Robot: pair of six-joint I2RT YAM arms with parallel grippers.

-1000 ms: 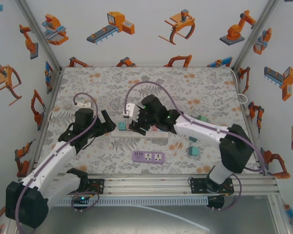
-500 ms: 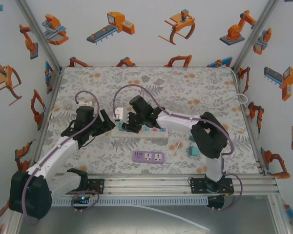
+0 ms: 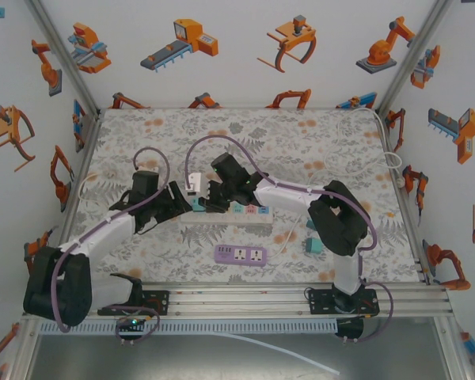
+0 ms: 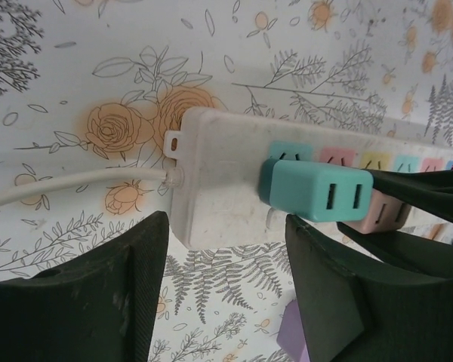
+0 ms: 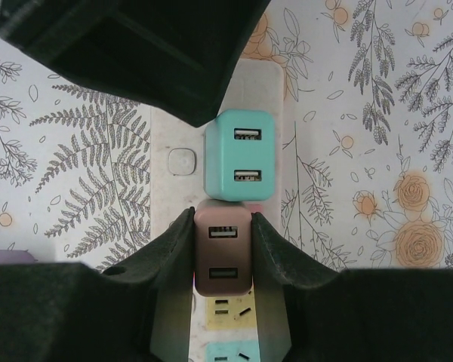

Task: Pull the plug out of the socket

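**Q:** how's that plug gonna behave?

**A:** The pink plug is a small hard cube, probably light, with smooth sides. It's seated in the white strip mid-table, touching a teal plug. My right gripper is clamped on its two flat sides.

**Q:** any room?

**A:** Nothing above it, so straight off the face imo. My left gripper is spread wide astride the strip's end where the cord enters, gripping nothing. The strip's likely light and will lift unless pinned.

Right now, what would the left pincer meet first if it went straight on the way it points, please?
The left pincer, open, would probably meet the cord end of the white power strip first; the teal USB adapter plugged into it sits off-centre, though depth is unclear.
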